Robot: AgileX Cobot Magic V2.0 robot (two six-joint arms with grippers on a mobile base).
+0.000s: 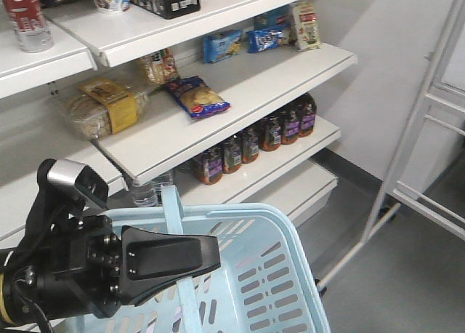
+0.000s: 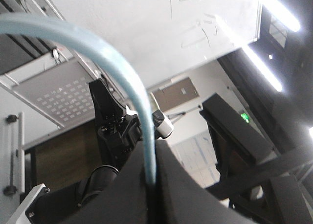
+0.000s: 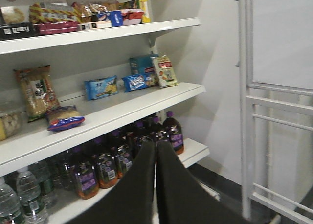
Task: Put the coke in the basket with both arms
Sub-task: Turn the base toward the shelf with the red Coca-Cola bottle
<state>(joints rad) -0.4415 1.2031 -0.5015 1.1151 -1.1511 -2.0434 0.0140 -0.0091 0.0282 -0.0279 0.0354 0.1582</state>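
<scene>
White store shelves [image 1: 276, 78], stocked. Pale blue basket [image 1: 240, 211], low and near; its handle [image 2: 122, 72] is pinched by the left gripper [image 1: 214, 259]. Right gripper [image 3: 156, 148]: jaws pressed together, empty. Coke [image 1: 25, 17]: upright on the upper shelf, well up-left of the basket. Likely the free right arm's reach.

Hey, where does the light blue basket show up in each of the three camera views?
Front view: basket fills the bottom centre, handle gripped by the left claw.
Left wrist view: only the handle, curving from top left into the claw.
Right wrist view: not in it.
Shared landmark: the handle ties front and left wrist; dark bottles on the lower shelf tie front and right wrist.
</scene>
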